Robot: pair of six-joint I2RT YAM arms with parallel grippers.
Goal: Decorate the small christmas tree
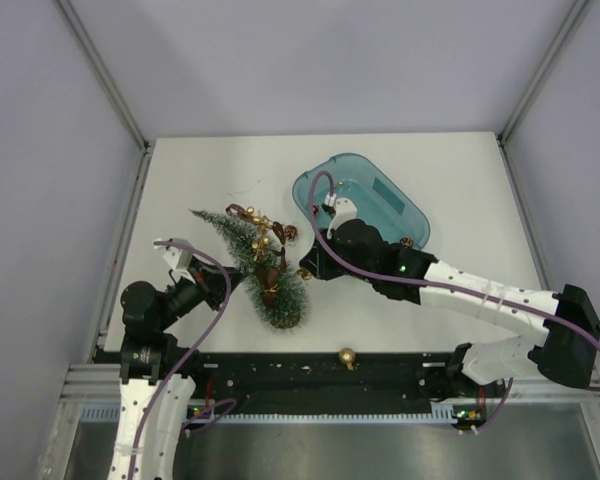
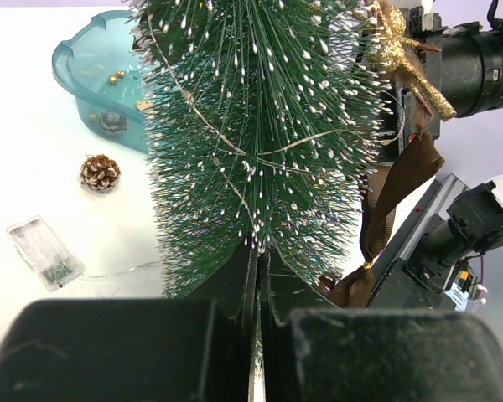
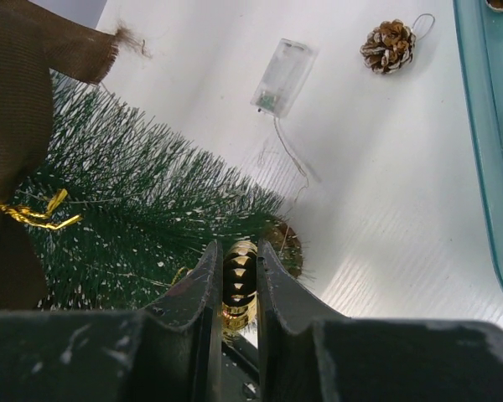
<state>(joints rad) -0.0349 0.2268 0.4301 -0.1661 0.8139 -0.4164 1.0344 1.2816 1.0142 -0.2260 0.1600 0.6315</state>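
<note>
The right claw point(image 3: 237, 251) pinches a ribbed gold bauble point(image 3: 239, 280) at the edge of the small christmas tree point(image 3: 142, 218) of frosted dark-green bristles, which the left claw holds slanted above the white bench point(image 3: 386, 209) between the arms. The left claw point(image 2: 258, 268) is pressed together at its bristles. A brown fabric ribbon point(image 3: 17, 100) drapes the tree. Beyond lie a clear plastic battery box point(image 3: 283, 77), a frosted pinecone point(image 3: 389, 43) and a teal plastic tray point(image 3: 486, 126).

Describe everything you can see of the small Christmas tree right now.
The tree is a slim bottle-brush cone with dark green bristles tipped white. Its tip points far-left, its wide end near-right. It is held up at a slant, and its round brown base shows. A thin wire winds over the bristles. A brown ribbon and gold trim hang on it. The left end effector, shut, holds its bristles. The right end effector grips a gold ball at its edge.
</note>
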